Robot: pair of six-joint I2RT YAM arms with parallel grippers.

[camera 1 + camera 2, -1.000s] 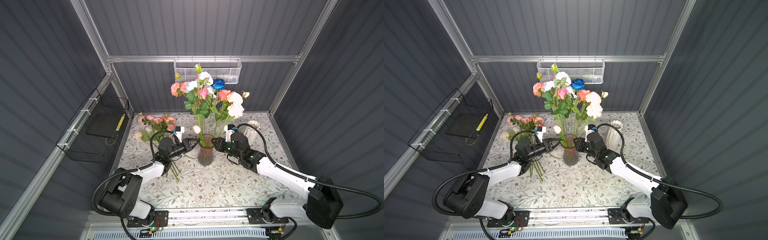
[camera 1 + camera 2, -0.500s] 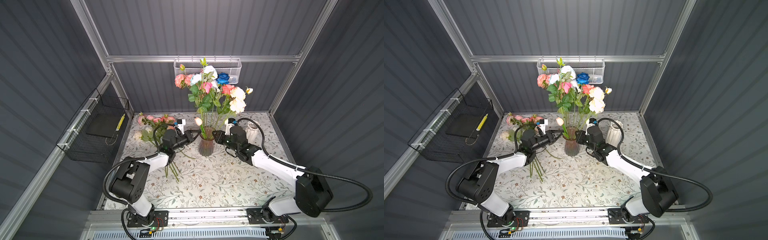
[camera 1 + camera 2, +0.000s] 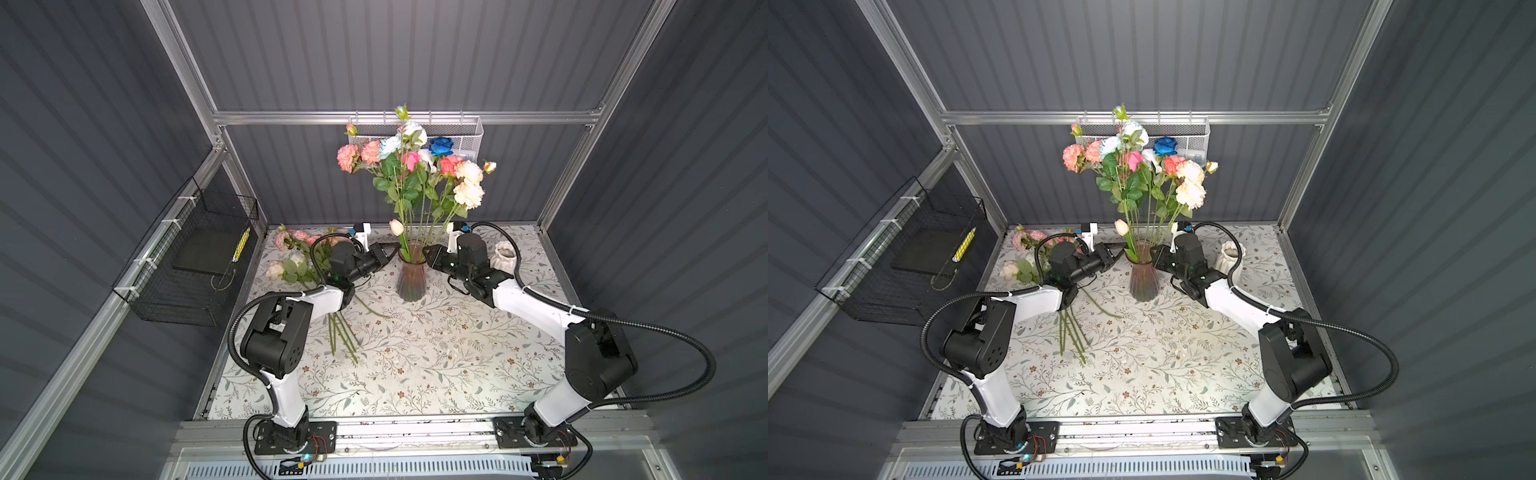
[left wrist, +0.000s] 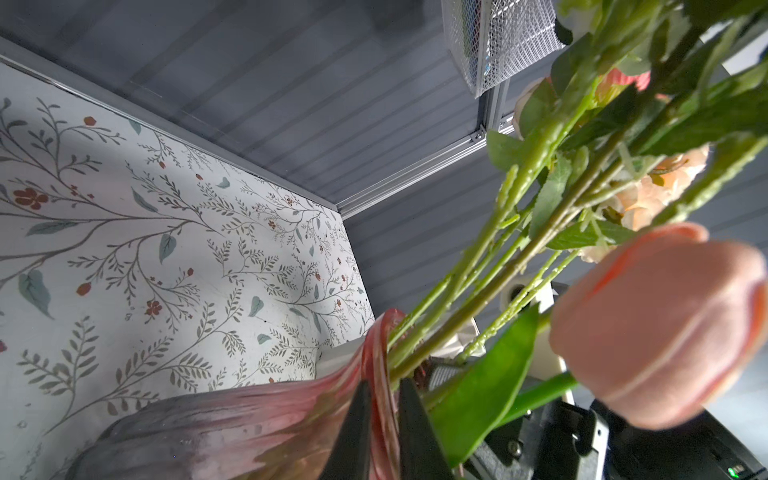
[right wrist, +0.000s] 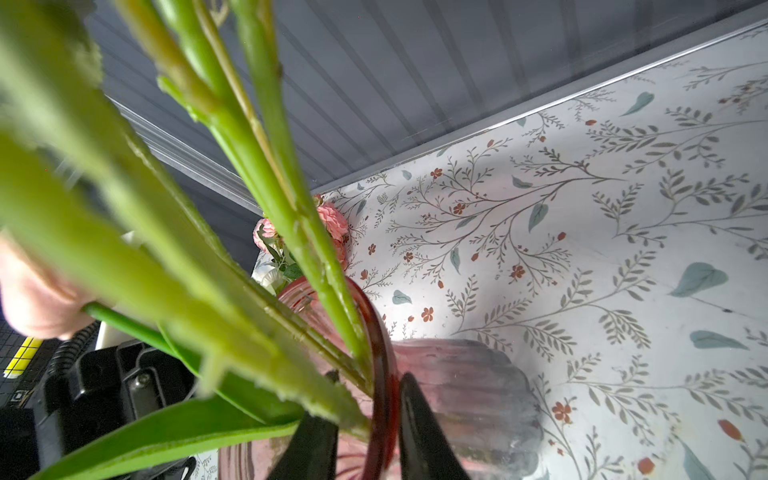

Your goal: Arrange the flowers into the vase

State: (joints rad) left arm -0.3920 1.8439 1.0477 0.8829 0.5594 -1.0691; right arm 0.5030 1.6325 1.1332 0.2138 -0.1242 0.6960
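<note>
One vase [image 3: 410,278], now farther back.

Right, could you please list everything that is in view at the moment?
table: one, white floral print, cell floor.
glass vase: one, smoky pink, centre rear of table.
flowers in the vase: many; pink, peach, cream, white, pale blue, one deep blue; upright.
loose flowers: several, pink and cream, lying rear left.
white vase: one, ribbed, rear right.
black wire basket: one, left wall, yellow item inside.
white mesh basket: one, back rail.
left claw: one, black, shut on the glass vase's rim.
right claw: one, black, slightly open around the opposite rim.
</note>
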